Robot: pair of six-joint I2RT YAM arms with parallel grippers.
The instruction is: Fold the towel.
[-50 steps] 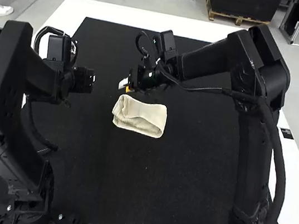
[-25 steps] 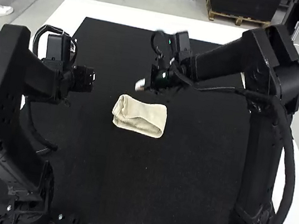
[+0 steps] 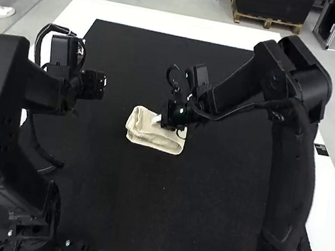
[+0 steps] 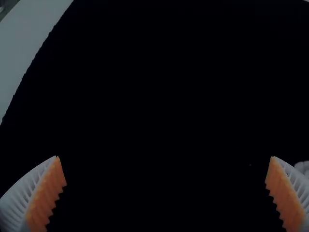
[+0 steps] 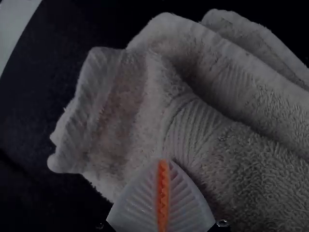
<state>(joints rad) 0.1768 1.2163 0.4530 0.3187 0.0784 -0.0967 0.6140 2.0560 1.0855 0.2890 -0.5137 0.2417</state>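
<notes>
Towel (image 3: 153, 140) lies folded in uneven layers near the middle of the black mat (image 3: 160, 216), well apart from its four edges. Toward the mat's left edge, the left gripper (image 3: 91, 86) is spread wide and empty, while the right gripper (image 3: 156, 119) has its fingers together over the towel; whether they pinch any cloth, I cannot tell.

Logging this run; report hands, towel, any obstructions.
Left hand open, off towel. Right hand shut, at towel. Towel folded, on black mat. No obstruction seen.
</notes>
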